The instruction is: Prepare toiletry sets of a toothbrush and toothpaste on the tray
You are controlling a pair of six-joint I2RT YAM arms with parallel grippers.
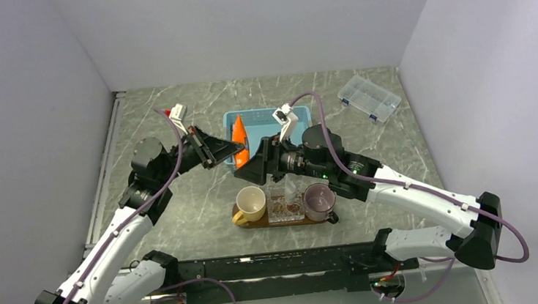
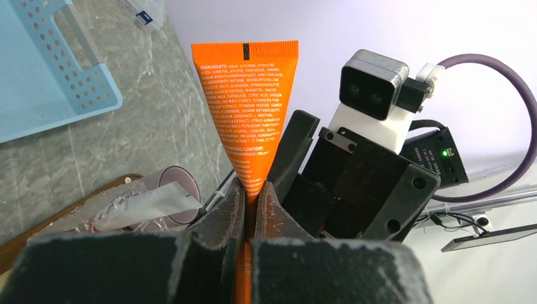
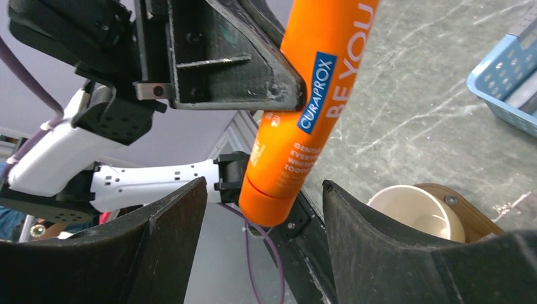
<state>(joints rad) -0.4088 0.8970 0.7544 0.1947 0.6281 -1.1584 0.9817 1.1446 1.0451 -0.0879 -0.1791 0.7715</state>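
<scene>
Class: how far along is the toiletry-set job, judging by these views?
Done: a white-silver squeeze tube rests by the cups on the dark brown oval wooden tray. In hand: the left gripper pinches the bright orange toothpaste tube, its cap end between the open jaws of the right gripper. Left: landing it; no toothbrush shows.

Orange squeeze toothpaste tube (image 3: 304, 126): far end is cut off by the right wrist view's top edge; in the left wrist view its near part vanishes between the left gripper's (image 2: 252, 190) black fingers.
Dark brown oval wooden tray (image 1: 287, 224): mostly covered by what stands on it.
Light blue slatted plastic basket (image 1: 252, 113): contents largely screened by both arms.
Clear container (image 1: 286, 202) mid-tray: contents too blurred to name.
</scene>
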